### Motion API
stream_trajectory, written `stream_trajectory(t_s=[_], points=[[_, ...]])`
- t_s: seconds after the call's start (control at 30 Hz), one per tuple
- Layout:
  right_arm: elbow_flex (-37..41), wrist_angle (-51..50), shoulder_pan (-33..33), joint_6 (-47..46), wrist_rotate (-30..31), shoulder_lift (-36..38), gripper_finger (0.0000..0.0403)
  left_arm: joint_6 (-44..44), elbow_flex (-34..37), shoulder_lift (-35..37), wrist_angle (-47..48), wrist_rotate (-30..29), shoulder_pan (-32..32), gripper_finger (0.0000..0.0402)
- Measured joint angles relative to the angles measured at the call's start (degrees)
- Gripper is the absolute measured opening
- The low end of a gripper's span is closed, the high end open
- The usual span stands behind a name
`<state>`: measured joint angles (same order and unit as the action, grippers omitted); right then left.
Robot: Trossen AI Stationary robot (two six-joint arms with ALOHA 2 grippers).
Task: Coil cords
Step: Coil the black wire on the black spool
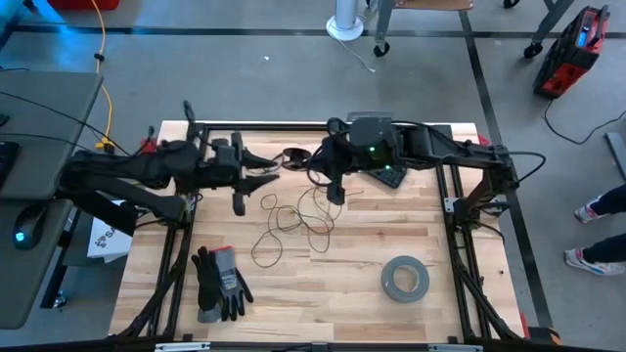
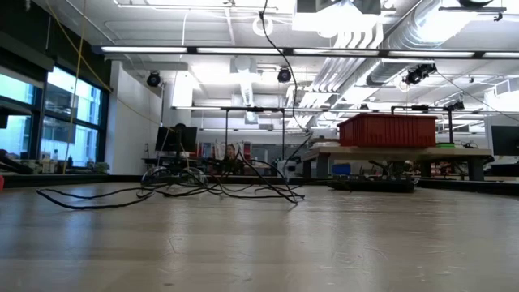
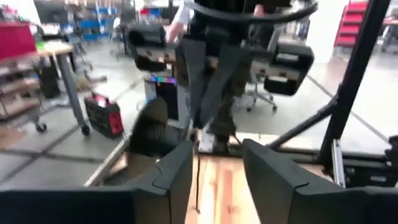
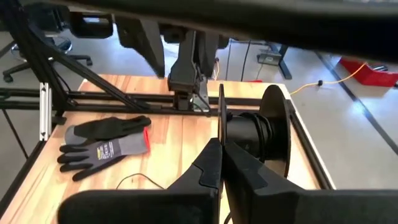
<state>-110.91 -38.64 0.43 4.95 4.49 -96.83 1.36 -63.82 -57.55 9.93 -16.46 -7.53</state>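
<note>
My right gripper [image 4: 221, 163] is up near the far edge of the table, close to the middle. Its two fingers are pressed tight together. I cannot tell for sure if the thin cord is pinched between them. The fingertips hold the small round black spool [image 4: 261, 134] by its rim, up above the table.

My left gripper [image 3: 216, 168] is just across from it, also near the far edge. Its fingers stand apart with a gap between them, and I see nothing held in that gap.

The cord [image 1: 293, 220] is very thin and dark, like wire. It lies on the wooden table [image 1: 342, 293] in loose, messy loops, just in front of both grippers. From the low camera the loops stick up off the wood a little.

Nearer the front edge lie grey and black gloves [image 1: 220, 284] on the left side and a grey tape roll [image 1: 404, 279] on the right side. I see no boxes or bins on the table.
</note>
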Motion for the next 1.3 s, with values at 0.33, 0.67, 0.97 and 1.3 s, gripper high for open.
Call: stream_trajectory(t_s=[0.33,0.67,0.97,1.3], points=[[0.0,0.68,0.32,-0.17,-2.67,-1.32,0.0,0.92,-0.01,-1.78,0.08,-0.11,-0.02,0.0152],[0.0,-0.85,1.2,-0.77,-3.64,-1.32,0.0,-0.56,-0.01,-1.26,-0.15,-0.54,-0.04,0.0152],[0.0,-0.35,1.9,-1.04,-4.42,-1.32,0.0,-1.27,-0.03,-0.69,0.19,1.05,0.0,0.0152],[0.0,0.72,1.84,-0.02,-3.01,-1.32,0.0,1.02,-0.03,-2.69,1.17,4.39,0.0,0.0152]])
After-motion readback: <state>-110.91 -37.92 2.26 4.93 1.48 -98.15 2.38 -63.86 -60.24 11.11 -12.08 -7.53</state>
